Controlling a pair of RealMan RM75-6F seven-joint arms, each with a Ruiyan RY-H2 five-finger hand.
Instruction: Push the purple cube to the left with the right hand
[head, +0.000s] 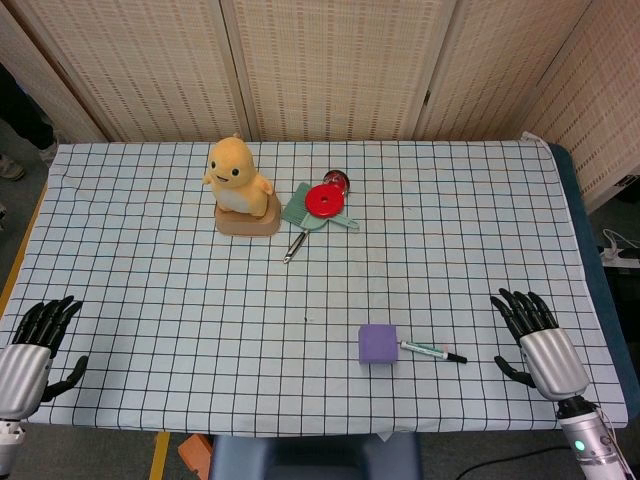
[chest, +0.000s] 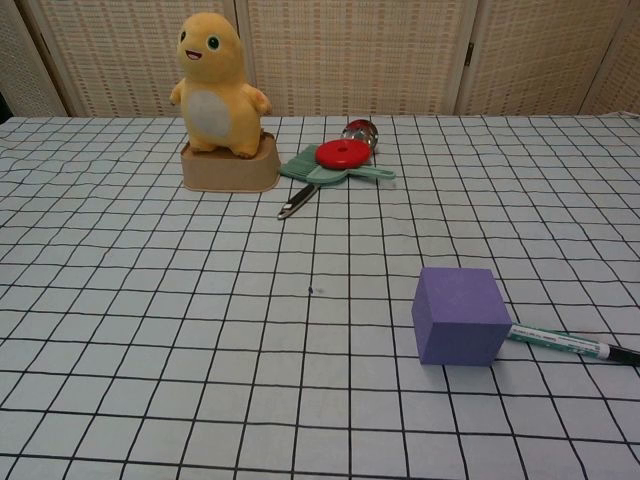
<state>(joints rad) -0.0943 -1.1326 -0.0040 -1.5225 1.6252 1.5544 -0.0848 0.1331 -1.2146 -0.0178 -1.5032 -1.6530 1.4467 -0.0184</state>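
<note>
The purple cube (head: 377, 343) (chest: 460, 316) sits on the checked tablecloth near the front, right of centre. My right hand (head: 535, 342) hovers above the cloth at the front right, fingers spread and empty, well to the right of the cube. My left hand (head: 35, 345) hovers at the front left edge, fingers apart, holding nothing. Neither hand appears in the chest view.
A black-capped marker pen (head: 432, 351) (chest: 570, 344) lies just right of the cube, between it and my right hand. At the back stand a yellow plush toy on a tan base (head: 240, 187) (chest: 220, 100), a red disc (head: 324, 200) (chest: 343, 154) on a green brush, and a small metal tool (head: 295, 247).
</note>
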